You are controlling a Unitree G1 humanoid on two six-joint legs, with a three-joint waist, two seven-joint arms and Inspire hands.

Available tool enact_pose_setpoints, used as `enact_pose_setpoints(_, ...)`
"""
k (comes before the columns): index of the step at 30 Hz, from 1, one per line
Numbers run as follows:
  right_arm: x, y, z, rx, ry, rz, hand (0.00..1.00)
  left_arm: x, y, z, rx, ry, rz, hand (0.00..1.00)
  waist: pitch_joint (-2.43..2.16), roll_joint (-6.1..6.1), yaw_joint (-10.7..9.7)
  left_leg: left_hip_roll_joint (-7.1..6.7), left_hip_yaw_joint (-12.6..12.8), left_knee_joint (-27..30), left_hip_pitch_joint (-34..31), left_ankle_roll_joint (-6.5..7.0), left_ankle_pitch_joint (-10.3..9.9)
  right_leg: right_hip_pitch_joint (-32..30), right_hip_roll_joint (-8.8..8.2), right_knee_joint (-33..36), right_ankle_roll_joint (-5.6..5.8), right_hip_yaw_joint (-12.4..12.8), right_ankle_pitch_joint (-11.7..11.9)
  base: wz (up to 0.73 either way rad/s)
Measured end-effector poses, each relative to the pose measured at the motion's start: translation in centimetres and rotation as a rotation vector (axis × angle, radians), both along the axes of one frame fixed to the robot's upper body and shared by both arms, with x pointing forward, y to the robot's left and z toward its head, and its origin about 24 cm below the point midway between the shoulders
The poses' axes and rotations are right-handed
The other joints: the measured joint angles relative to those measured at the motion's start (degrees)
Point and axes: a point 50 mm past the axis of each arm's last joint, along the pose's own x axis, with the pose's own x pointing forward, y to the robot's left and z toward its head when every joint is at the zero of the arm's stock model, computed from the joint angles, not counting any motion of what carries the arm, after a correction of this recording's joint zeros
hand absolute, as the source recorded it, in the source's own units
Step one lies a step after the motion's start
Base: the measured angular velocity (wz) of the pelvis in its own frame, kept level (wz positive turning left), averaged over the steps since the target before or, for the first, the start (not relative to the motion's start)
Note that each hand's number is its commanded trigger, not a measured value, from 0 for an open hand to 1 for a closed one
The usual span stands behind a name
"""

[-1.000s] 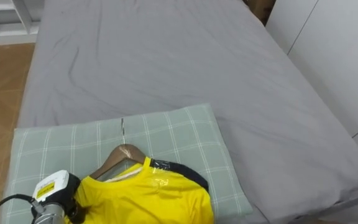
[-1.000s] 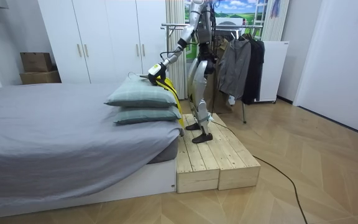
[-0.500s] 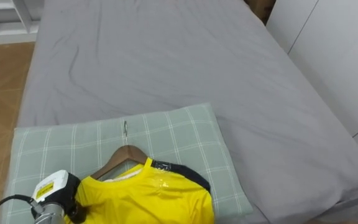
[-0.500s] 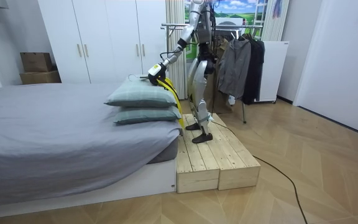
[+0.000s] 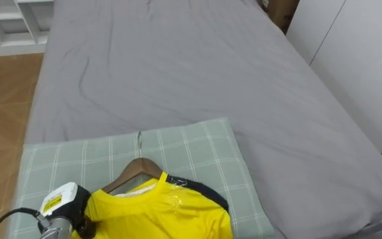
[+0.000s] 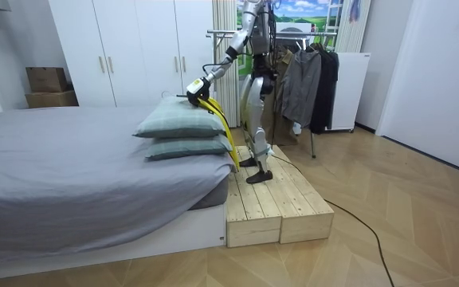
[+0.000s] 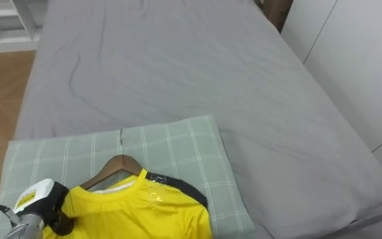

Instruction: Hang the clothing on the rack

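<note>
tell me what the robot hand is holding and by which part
The left robot hand seems to hold the yellow shirt, on its wooden hanger, at the shirt's shoulder end; cloth hides the grip itself.

Left hand [image 5: 61, 204] has raised the yellow shirt [image 5: 161, 212] slightly

1 yel. shirt [image 5: 161, 212], 1 hanger [image 5: 132, 169], 2 pillows [image 6: 180, 122], 1 bed [image 5: 178, 66].

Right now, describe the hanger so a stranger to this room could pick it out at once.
Start at the grey bed; at its near end lies a pale green checked pillow. On that pillow is a yellow shirt, and the wooden hanger pokes out of its collar: brown wood with a thin metal hook, unlike the cloth around it.
</note>
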Motion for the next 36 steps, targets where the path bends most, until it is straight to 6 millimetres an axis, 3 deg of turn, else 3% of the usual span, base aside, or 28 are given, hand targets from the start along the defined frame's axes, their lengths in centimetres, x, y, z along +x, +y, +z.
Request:
enact_pose_setpoints(1, 0.1, 0.0, 0.0, -0.006, -0.01, 0.003, 0.0, 0.2, -0.4, 0.1, -0.01, -0.016, -0.013, 1.0, -0.26, 0.39, 0.47, 0.0, -0.01, -0.06, 0.34, 0.0, 0.0, 0.59, 0.01, -0.56, 0.08, -0.04, 0.08, 0.0)
enact_pose_setpoints(6, 1.6, -0.2, 0.2, -0.024, -0.061, -0.001, 0.0, 0.7, -1.8, 0.4, -0.056, -0.101, -0.017, 1.0, -0.41, 1.84, 0.84, -0.89, -0.01, -2.81, 3.94, -0.04, 0.34, 3.29, -0.5, -1.28, 0.37, -0.06, -0.09, 0.01)
enact_pose_setpoints(9, 1.8, -0.1, 0.3, -0.015, -0.082, -0.06, 0.0, 0.7, -2.4, 0.8, -0.088, -0.177, -0.008, 1.0, -0.54, 2.24, 0.44, -1.48, -0.85, -4.23, 5.55, 0.0, 0.92, 5.4, -0.89, -2.75, 0.45, -1.41, -0.12, 0.15)
enact_pose_setpoints(12, 1.0, -0.3, 0.2, -0.026, -0.065, -0.082, 0.0, 0.1, -3.6, 0.7, -0.125, -0.232, -0.024, 1.0, -0.65, 2.37, 0.86, -1.85, -1.33, -6.0, 8.21, 0.02, 1.14, 8.37, -0.96, -4.48, 0.63, -1.68, -0.12, 0.15)
enact_pose_setpoints(17, 0.9, -0.2, 0.1, -0.032, -0.072, -0.101, 0.0, -0.8, -4.1, 0.4, -0.144, -0.263, -0.027, 1.0, -0.77, 2.64, 0.94, -2.24, -2.23, -6.62, 9.46, 0.02, 1.15, 10.41, -0.9, -5.82, 0.8, -3.0, -0.07, 0.11)
enact_pose_setpoints(24, 1.7, -0.2, 0.3, -0.023, -0.134, -0.234, 0.0, -1.2, -5.5, 1.6, -0.167, -0.374, -0.059, 1.0, -0.78, 2.64, 3.75, -2.59, -3.16, -7.14, 11.03, 0.03, 1.18, 12.43, -0.98, -6.97, 1.04, -3.22, 0.11, 0.04)
enact_pose_setpoints(28, 1.6, -0.2, 0.3, -0.01, -0.141, -0.273, 0.0, -1.2, -5.7, 2.4, -0.141, -0.45, -0.067, 1.0, -0.8, 2.66, 3.77, -2.72, -4.56, -7.19, 11.36, 0.03, 1.18, 13.74, -0.9, -7.89, 1.1, -4.42, 0.19, 0.16)
enact_pose_setpoints(36, 1.2, -0.2, 0.2, 0.017, -0.141, -0.339, 0.0, -1.2, -6.2, 3.2, -0.073, -0.534, -0.129, 1.0, -0.99, 2.35, 3.98, -2.78, -4.71, -7.46, 11.87, 0.0, 1.2, 14.61, -0.83, -8.56, 1.1, -4.58, 0.18, 0.02)
